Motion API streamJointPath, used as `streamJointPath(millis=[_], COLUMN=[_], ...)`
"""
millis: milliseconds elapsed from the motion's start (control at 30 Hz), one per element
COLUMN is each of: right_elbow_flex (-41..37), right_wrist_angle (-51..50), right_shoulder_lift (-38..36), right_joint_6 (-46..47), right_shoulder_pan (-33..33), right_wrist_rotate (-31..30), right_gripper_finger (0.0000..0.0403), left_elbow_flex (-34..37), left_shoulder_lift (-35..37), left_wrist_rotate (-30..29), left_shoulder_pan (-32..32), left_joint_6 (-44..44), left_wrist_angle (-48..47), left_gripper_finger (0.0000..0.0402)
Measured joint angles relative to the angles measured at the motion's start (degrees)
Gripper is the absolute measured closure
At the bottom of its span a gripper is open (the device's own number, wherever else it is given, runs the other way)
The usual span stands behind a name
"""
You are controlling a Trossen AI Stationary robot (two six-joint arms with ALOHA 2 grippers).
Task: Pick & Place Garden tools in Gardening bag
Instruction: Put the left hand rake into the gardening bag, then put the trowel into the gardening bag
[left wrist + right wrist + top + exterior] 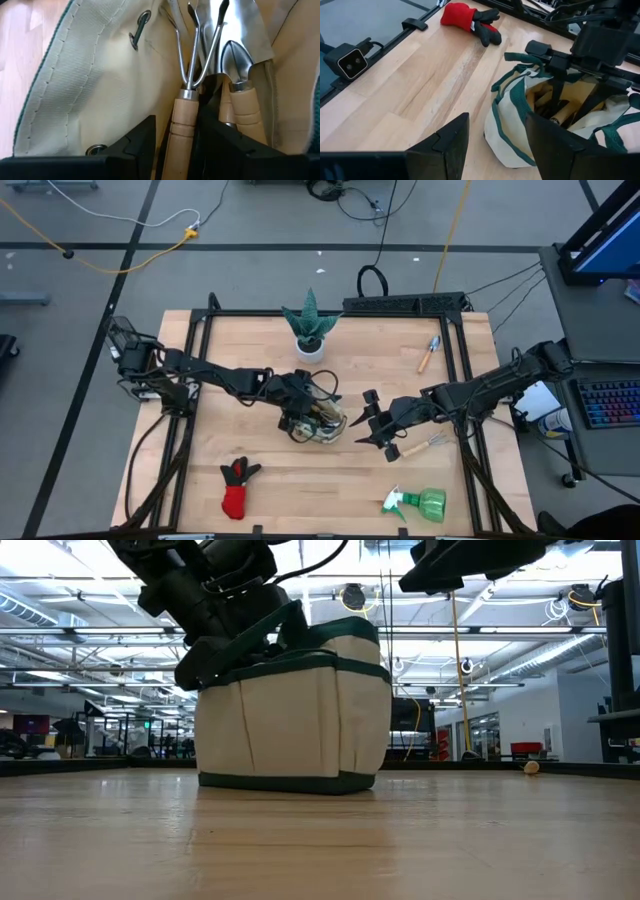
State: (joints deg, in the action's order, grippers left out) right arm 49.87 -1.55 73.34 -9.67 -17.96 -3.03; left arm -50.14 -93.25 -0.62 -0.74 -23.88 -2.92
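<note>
From above, the gardening bag (322, 420) sits mid-counter (260, 360), with the left tool (318, 416) dipped inside it. The right tool (366, 420) waits just beside, fingers apart and empty. Down low, the bag looks soft and floppy. The left wrist view shows a rake (187, 100) between spread fingers — hard wood, best held by its handle.

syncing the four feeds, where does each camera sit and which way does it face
high: overhead, straight down on the wooden table; both arms show.
low: at tabletop height, level at the boxy beige canvas bag with green trim; arms overhead.
left wrist: inside the bag, at a wooden-handled metal fork; own fingers show.
right wrist: looks past its own fingers.
shared: right wrist and high both show the red-black glove.
</note>
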Motion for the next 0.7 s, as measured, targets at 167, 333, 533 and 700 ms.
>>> streamJointPath(millis=[167, 333, 533, 700], right_elbow_flex=[0.00, 0.00, 0.00, -0.02], right_wrist_angle=[-0.01, -0.41, -1.89, -5.36], right_shoulder_lift=[0.00, 0.00, 0.00, 0.00], right_joint_6=[1.53, 4.33, 7.84, 13.19], right_shoulder_pan=[0.00, -0.02, 0.00, 0.00], right_wrist_rotate=[-0.15, -3.20, -8.69, -9.15], right_gripper_finger=[0.0218, 0.0218, 0.0218, 0.0218], left_elbow_flex=[0.01, 0.14, 0.14, 0.12], left_shoulder_lift=[0.00, 1.27, 3.61, 4.13], left_wrist_rotate=[-0.02, -0.11, -0.08, -0.05], left_shoulder_pan=[-0.07, -1.01, -1.63, -1.71], left_joint_6=[0.23, 1.49, 1.60, 2.01], left_wrist_angle=[0.18, 2.28, 2.82, 3.61], left_gripper_finger=[0.0245, 0.0245, 0.0245, 0.0245])
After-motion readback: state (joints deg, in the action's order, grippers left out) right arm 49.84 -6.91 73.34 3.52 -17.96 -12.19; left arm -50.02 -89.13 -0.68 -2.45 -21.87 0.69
